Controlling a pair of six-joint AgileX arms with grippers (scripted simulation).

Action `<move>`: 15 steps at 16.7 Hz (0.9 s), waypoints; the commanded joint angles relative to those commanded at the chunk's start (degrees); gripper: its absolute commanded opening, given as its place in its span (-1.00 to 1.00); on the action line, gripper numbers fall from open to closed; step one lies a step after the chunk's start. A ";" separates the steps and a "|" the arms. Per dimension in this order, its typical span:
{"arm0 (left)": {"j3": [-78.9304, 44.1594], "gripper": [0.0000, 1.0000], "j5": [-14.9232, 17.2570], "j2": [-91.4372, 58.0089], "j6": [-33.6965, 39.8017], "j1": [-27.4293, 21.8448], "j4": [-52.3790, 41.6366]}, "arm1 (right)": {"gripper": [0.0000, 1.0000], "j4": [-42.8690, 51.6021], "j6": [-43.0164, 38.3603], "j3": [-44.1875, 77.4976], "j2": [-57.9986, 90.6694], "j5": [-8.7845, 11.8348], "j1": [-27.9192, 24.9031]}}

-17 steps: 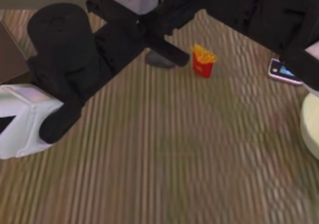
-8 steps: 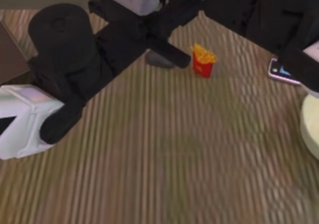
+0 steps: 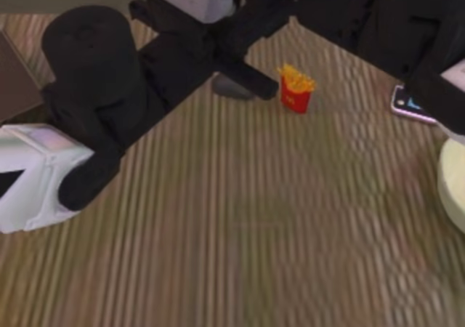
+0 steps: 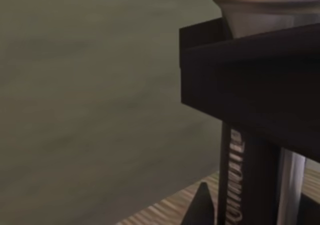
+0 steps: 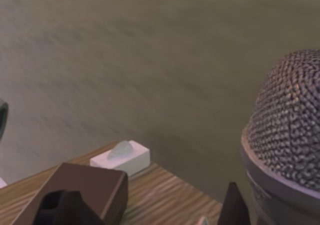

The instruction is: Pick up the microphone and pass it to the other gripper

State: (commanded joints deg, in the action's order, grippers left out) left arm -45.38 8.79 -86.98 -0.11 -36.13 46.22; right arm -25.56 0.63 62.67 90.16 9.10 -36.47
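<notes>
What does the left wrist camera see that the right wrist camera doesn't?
Only the left wrist view: the black handle of the microphone, with pale lettering, crossed by a black bar. Only the right wrist view: its bumpy mesh head, a brown box and a small white block. Both: the microphone and the striped wooden table.

Hardly any readable text. Fries box [image 3: 296,93]: small yellow mark on red front, prob. a logo, too small to read. Microphone [image 4: 248,180]: pale lettering running along the black body in left wrist view, letters can't be made out. Phone [image 3: 413,103]: screen lit, no legible chars.
</notes>
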 joint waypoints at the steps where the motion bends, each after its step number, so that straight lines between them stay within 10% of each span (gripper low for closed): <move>1: 0.00 -0.85 0.00 0.00 0.00 0.00 0.00 | -1.00 0.00 0.00 0.00 0.00 0.00 0.00; 13: 0.00 0.96 0.00 0.00 0.00 0.00 0.00 | -1.00 0.00 0.00 0.00 0.00 0.00 0.00; 15: 0.00 1.00 0.00 0.00 0.00 0.00 0.00 | -1.00 0.00 0.00 0.00 0.00 0.00 0.00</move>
State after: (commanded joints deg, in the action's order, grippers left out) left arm -45.38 8.79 -86.98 -0.11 -36.13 46.22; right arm -25.56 0.63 62.67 90.16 9.10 -36.47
